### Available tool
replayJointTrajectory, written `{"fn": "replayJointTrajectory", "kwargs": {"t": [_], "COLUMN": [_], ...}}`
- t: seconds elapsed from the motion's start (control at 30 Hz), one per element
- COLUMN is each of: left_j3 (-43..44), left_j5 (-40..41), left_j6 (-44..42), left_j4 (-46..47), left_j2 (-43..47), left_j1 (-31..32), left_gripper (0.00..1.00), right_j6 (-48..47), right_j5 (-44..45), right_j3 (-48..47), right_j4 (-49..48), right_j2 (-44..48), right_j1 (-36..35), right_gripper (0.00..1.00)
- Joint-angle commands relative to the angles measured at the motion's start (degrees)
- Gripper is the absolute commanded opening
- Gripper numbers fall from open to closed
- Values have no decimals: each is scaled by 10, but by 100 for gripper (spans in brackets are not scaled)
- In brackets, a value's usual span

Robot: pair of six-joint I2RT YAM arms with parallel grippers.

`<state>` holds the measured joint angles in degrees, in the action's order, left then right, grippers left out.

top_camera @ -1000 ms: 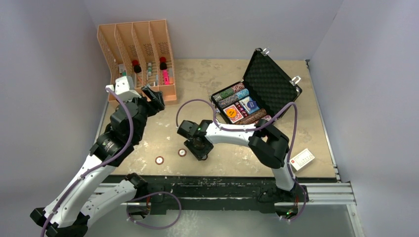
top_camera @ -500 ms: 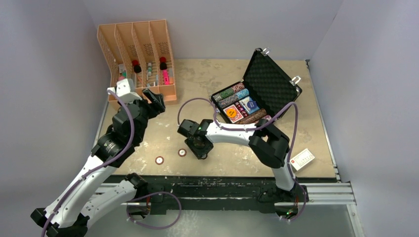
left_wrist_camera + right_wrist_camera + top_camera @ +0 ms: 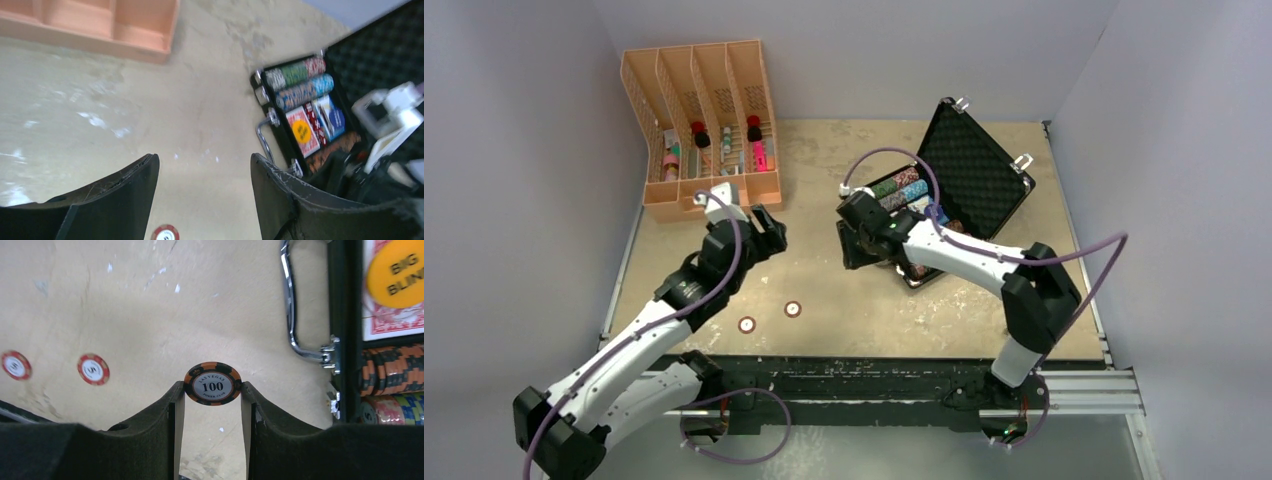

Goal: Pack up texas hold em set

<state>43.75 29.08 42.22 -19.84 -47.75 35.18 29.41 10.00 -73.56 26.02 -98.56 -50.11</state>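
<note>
roughly, an orange rack (image 3: 704, 110) of small bottles stood in the table's (image 3: 824, 150) far left corner, well apart from the case (image 3: 979, 165). a red chip (image 3: 793, 309) and a second red chip (image 3: 747, 324) lay loose near the front edge. the left gripper (image 3: 205, 192) hung over bare table between rack and case, fingers spread wide around nothing. the right gripper (image 3: 212, 392) pinched an orange chip (image 3: 212, 384) marked "100" by its rim, just beside the case's silver handle (image 3: 295, 310), which lay flat on the table. the case sat open at the right, foam lid raised, holding rows of coloured chips and a red-backed deck (image 3: 302, 131).
</note>
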Motion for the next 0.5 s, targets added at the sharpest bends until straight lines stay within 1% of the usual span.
{"fn": "replayJointTrajectory", "kwargs": {"t": [0.0,0.07,0.17,0.23,0.3,0.47], "left_j3": [-52,-74,-110,-123,-119,-122], "left_j5": [-146,-209,-266,-277,-285,-311], "left_j6": [3,4,20,37,48,55], "left_j4": [133,184,275,322,342,416], "left_j2": [-33,-58,-93,-115,-144,-186], "left_j1": [-2,-2,9,19,25,43], "left_gripper": [67,66,65,65,69,69], "right_j6": [52,73,110,131,151,202], "right_j5": [2,-18,-49,-59,-66,-111], "right_j3": [25,39,64,82,93,126], "right_j4": [-50,-67,-102,-132,-152,-197], "right_j2": [42,58,89,113,131,168], "right_j1": [24,39,60,68,78,111], "right_gripper": [32,32,31,31,31,32]}}
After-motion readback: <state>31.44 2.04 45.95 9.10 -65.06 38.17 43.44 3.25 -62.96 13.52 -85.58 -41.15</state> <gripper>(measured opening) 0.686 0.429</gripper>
